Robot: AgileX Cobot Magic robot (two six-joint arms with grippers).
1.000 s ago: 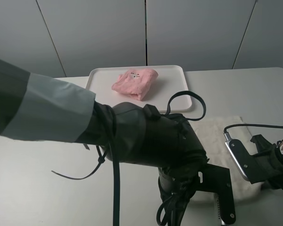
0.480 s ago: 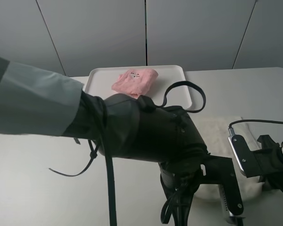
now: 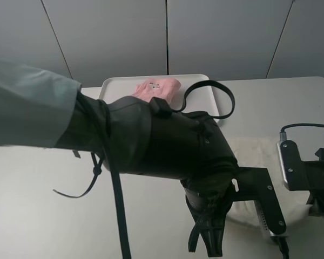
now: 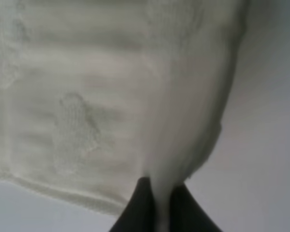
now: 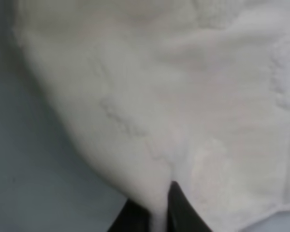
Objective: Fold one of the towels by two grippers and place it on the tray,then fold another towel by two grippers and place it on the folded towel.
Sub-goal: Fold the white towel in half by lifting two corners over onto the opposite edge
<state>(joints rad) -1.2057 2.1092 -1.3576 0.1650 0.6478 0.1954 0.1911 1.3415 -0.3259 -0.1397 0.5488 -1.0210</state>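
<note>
The left pincer [image 4: 160, 212] is pressed together on a raised fold of the cream towel [image 4: 111, 96], with cloth nipped between its black tips. The right pincer [image 5: 157, 212] pinches another edge of the same towel in the same way. In the high view this towel lies on the table [image 3: 38, 216] at the right, nearer the camera than the tray [image 3: 114, 87]. The pink towel [image 3: 156, 88] sits bunched on the tray, well apart from the cream towel. The left arm hides much of the middle.
</note>
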